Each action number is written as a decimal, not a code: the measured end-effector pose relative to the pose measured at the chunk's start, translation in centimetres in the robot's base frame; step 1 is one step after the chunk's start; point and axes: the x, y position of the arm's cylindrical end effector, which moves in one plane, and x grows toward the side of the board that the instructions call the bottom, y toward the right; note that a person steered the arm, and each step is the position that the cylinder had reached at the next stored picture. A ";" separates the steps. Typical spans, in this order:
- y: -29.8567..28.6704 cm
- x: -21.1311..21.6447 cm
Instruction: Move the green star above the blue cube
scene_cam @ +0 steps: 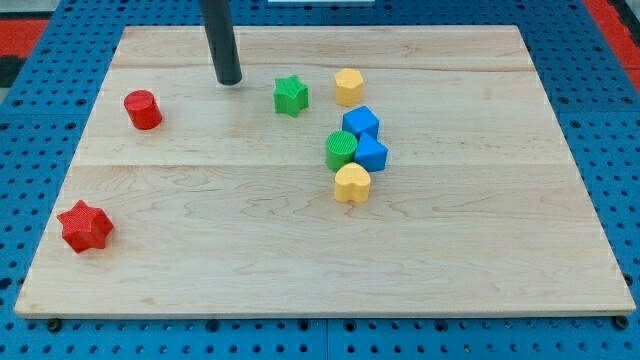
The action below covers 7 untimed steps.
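The green star (291, 96) lies on the wooden board near the view's top centre. The blue cube (361, 123) sits to its lower right, at the top of a tight cluster. My tip (229, 80) is on the board to the left of the green star, a short gap away and slightly higher in the view. The dark rod rises from it out of the view's top edge.
A yellow hexagonal block (348, 86) stands right of the star, above the blue cube. A green cylinder (341, 150), a second blue block (371, 153) and a yellow heart (351, 183) cluster below the cube. A red cylinder (143, 109) and red star (85, 226) lie at left.
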 end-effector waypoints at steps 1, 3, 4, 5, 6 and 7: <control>3.6 1.0; 8.8 7.8; 9.5 8.1; 10.7 8.1; 9.3 7.3; 7.8 3.6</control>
